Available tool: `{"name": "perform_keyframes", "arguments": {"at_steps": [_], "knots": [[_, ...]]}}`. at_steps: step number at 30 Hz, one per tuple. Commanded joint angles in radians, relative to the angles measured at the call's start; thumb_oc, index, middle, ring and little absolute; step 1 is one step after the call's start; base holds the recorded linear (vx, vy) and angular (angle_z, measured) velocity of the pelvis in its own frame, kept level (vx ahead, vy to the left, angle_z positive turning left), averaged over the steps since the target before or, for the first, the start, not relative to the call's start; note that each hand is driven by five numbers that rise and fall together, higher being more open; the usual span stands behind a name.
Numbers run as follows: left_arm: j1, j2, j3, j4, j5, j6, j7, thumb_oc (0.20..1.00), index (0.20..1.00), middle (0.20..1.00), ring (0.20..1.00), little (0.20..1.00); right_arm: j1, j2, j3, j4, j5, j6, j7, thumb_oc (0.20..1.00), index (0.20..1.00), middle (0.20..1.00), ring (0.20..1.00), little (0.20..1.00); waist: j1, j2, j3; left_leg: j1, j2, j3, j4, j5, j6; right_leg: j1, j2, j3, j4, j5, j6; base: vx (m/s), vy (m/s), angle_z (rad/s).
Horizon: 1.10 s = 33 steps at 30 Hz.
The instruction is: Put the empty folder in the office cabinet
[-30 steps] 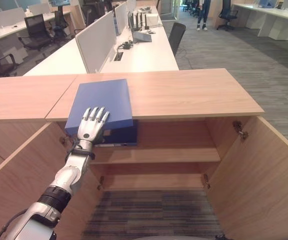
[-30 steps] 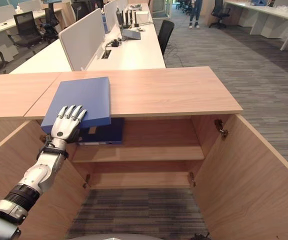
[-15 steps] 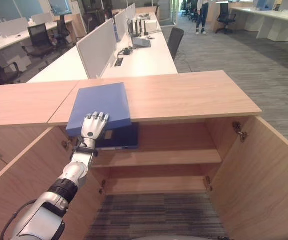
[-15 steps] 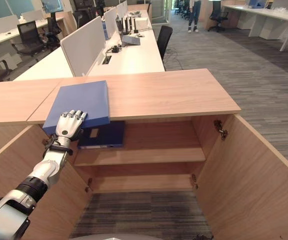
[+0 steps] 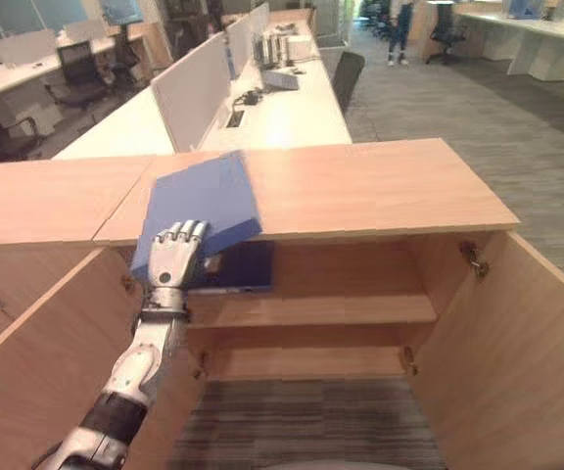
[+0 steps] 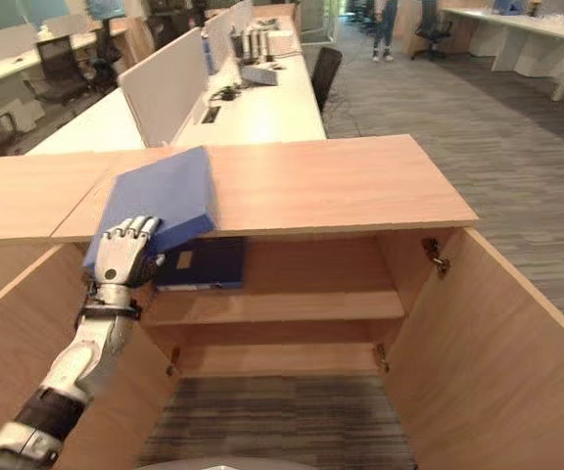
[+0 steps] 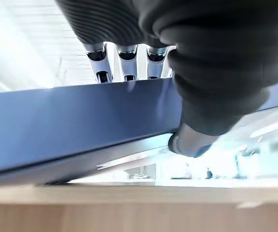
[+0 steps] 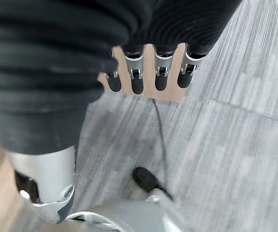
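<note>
One blue folder [image 5: 200, 202], now skewed and tilted, pinched in left hand [image 5: 174, 257] atop cabinet [image 5: 380, 186].

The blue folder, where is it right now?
The folder lies tilted on the cabinet top at its left front edge, overhanging, pinched by the left hand.
</note>
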Motion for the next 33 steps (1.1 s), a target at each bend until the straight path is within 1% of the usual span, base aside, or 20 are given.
{"name": "perform_keyframes", "arguments": {"at_steps": [1,5,6,7,8,10,12,14,18,19,20,21,22,23,24,25,29,30,31,33], "knots": [[0.049,0.036,0.018,-0.069,-0.266,-0.153,-0.166,0.2,0.2,0.2,0.2,0.2,-0.077,0.037,-0.01,0.076,0.035,0.001,-0.009,1.0,1.0,1.0,1.0,1.0,0.005,-0.084,0.04,0.013,-0.013,-0.016,0.003,-0.106,0.0,0.045,-0.059,0.016,0.008,-0.051,0.076,-0.01,-0.017,0.09],[0.12,0.049,0.04,-0.218,-0.416,-0.216,-0.248,0.2,0.2,0.2,0.2,0.2,-0.068,0.032,-0.015,0.07,0.042,-0.006,0.002,1.0,1.0,1.0,1.0,1.0,0.011,-0.089,0.046,0.0,-0.013,-0.023,0.003,-0.1,0.001,0.035,-0.057,0.013,0.008,-0.047,0.076,-0.01,-0.014,0.08],[0.126,0.05,0.045,-0.226,-0.421,-0.214,-0.254,0.2,0.2,0.2,0.2,0.2,-0.067,0.032,-0.013,0.07,0.041,-0.006,0.002,1.0,1.0,1.0,1.0,1.0,0.01,-0.089,0.045,0.0,-0.013,-0.023,0.003,-0.1,0.001,0.035,-0.057,0.013,0.008,-0.047,0.076,0.0,0.0,0.0],[0.132,0.059,0.044,-0.282,-0.484,-0.232,-0.282,0.2,0.2,0.2,0.2,0.2,-0.067,0.029,-0.014,0.068,0.043,-0.008,0.009,1.0,1.0,1.0,1.0,1.0,0.012,-0.088,0.048,-0.004,-0.013,-0.025,0.003,-0.098,0.001,0.032,-0.057,0.011,0.008,-0.046,0.075,0.0,0.0,0.0],[0.134,0.06,0.047,-0.287,-0.488,-0.231,-0.286,0.2,0.2,0.2,0.2,0.2,-0.067,0.029,-0.014,0.068,0.043,-0.008,0.01,1.0,1.0,1.0,1.0,1.0,0.011,-0.088,0.047,-0.005,-0.013,-0.026,0.003,-0.098,0.001,0.032,-0.057,0.011,0.008,-0.046,0.075,0.0,0.0,0.0],[0.151,0.073,0.074,-0.363,-0.566,-0.244,-0.314,0.2,0.2,0.2,0.2,0.2,-0.063,0.024,-0.015,0.069,0.042,-0.01,0.019,1.0,1.0,1.0,1.0,1.0,0.014,-0.087,0.049,-0.007,-0.014,-0.027,0.003,-0.097,0.0,0.03,-0.056,0.008,0.008,-0.045,0.076,0.0,0.0,0.0],[0.154,0.074,0.078,-0.368,-0.569,-0.242,-0.317,0.2,0.2,0.2,0.2,0.2,-0.063,0.025,-0.014,0.069,0.042,-0.01,0.019,1.0,1.0,1.0,1.0,1.0,0.012,-0.087,0.049,-0.007,-0.014,-0.027,0.003,-0.097,0.0,0.03,-0.056,0.008,0.008,-0.045,0.076,0.0,0.0,0.0],[0.162,0.079,0.119,-0.413,-0.635,-0.246,-0.304,0.2,0.2,0.2,0.2,0.2,-0.058,0.026,-0.011,0.068,0.039,-0.009,0.023,1.0,1.0,1.0,1.0,1.0,0.015,-0.087,0.05,-0.006,-0.014,-0.028,0.003,-0.097,-0.001,0.03,-0.056,0.006,0.008,-0.046,0.076,0.0,0.0,0.0],[0.16,0.061,0.156,-0.45,-0.811,-0.267,-0.321,0.2,0.2,0.2,0.2,0.2,-0.058,0.028,-0.005,0.066,0.033,-0.007,0.032,1.0,1.0,1.0,1.0,1.0,0.019,-0.087,0.051,-0.007,-0.014,-0.029,0.003,-0.095,-0.002,0.032,-0.057,0.003,0.008,-0.046,0.076,0.0,0.005,0.03],[0.156,0.049,0.169,-0.465,-0.91,-0.274,-0.341,0.2,0.2,0.2,0.2,0.2,-0.059,0.027,-0.004,0.066,0.032,-0.006,0.038,1.0,1.0,1.0,1.0,1.0,0.02,-0.087,0.051,-0.006,-0.014,-0.031,0.003,-0.095,-0.002,0.032,-0.058,0.002,0.008,-0.046,0.075,-0.01,0.011,0.08],[0.153,0.045,0.178,-0.472,-0.953,-0.278,-0.348,0.2,0.2,0.2,0.2,0.2,-0.06,0.026,-0.004,0.067,0.032,-0.005,0.041,1.0,1.0,1.0,1.0,1.0,0.021,-0.086,0.052,-0.006,-0.014,-0.031,0.003,-0.094,-0.002,0.033,-0.059,0.001,0.008,-0.046,0.076,0.0,0.009,0.06],[0.154,0.045,0.18,-0.473,-0.956,-0.277,-0.35,0.2,0.2,0.2,0.2,0.2,-0.061,0.026,-0.004,0.067,0.031,-0.005,0.042,1.0,1.0,1.0,1.0,1.0,0.021,-0.086,0.052,-0.006,-0.014,-0.031,0.003,-0.095,-0.002,0.033,-0.059,0.001,0.008,-0.046,0.076,0.0,0.0,0.0],[0.146,0.031,0.19,-0.483,-1.039,-0.28,-0.366,0.2,0.2,0.2,0.2,0.2,-0.061,0.026,-0.005,0.068,0.029,-0.002,0.048,1.0,1.0,1.0,1.0,1.0,0.023,-0.086,0.053,-0.006,-0.014,-0.032,0.003,-0.094,-0.002,0.034,-0.059,0.001,0.008,-0.046,0.076,0.0,0.0,0.0],[0.147,0.031,0.192,-0.484,-1.041,-0.28,-0.367,0.2,0.2,0.2,0.2,0.2,-0.062,0.026,-0.005,0.068,0.029,-0.002,0.049,1.0,1.0,1.0,1.0,1.0,0.023,-0.085,0.053,-0.006,-0.014,-0.032,0.003,-0.094,-0.002,0.034,-0.059,0.001,0.008,-0.046,0.076,0.0,0.0,0.0],[0.139,0.015,0.194,-0.489,-1.12,-0.276,-0.393,0.2,0.2,0.2,0.2,0.2,-0.065,0.025,-0.005,0.068,0.024,0.0,0.057,1.0,1.0,1.0,1.0,1.0,0.024,-0.085,0.056,-0.006,-0.015,-0.033,0.003,-0.094,-0.002,0.035,-0.06,-0.002,0.008,-0.045,0.076,0.0,0.0,0.0],[0.139,0.015,0.194,-0.489,-1.121,-0.276,-0.394,0.2,0.2,0.2,0.2,0.2,-0.065,0.025,-0.005,0.068,0.024,0.0,0.057,1.0,1.0,1.0,1.0,1.0,0.023,-0.085,0.056,-0.006,-0.015,-0.033,0.003,-0.094,-0.002,0.036,-0.06,-0.002,0.008,-0.045,0.076,0.0,0.0,0.0],[0.119,0.001,0.191,-0.509,-1.259,-0.274,-0.445,0.2,0.2,0.2,0.2,0.2,-0.076,0.023,0.009,0.058,0.007,-0.002,0.072,1.0,1.0,1.0,1.0,1.0,0.026,-0.085,0.06,-0.004,-0.014,-0.034,0.003,-0.094,-0.002,0.039,-0.06,-0.001,0.008,-0.046,0.075,0.0,0.0,0.0],[0.119,0.001,0.191,-0.509,-1.26,-0.274,-0.446,0.2,0.2,0.2,0.2,0.2,-0.075,0.023,0.009,0.057,0.007,-0.002,0.072,1.0,1.0,1.0,1.0,1.0,0.026,-0.086,0.061,-0.003,-0.014,-0.034,0.003,-0.094,-0.002,0.039,-0.06,-0.001,0.008,-0.046,0.075,0.0,0.0,0.0],[0.119,0.0,0.192,-0.514,-1.278,-0.265,-0.459,0.2,0.2,0.2,0.2,0.2,-0.07,0.025,0.011,0.049,0.017,-0.02,0.091,1.0,1.0,1.0,1.0,1.0,0.026,-0.086,0.062,-0.004,-0.014,-0.034,0.003,-0.093,-0.002,0.038,-0.059,0.001,0.008,-0.045,0.075,0.0,0.0,0.0],[0.107,0.035,0.195,-0.548,-1.356,-0.266,-0.497,0.2,0.2,0.2,0.2,0.2,-0.067,0.033,0.009,0.042,0.017,-0.022,0.1,1.0,1.0,1.0,1.0,1.0,0.024,-0.085,0.062,-0.008,-0.014,-0.034,0.003,-0.091,-0.002,0.033,-0.06,0.003,0.008,-0.042,0.076,0.0,0.0,0.0]]}}
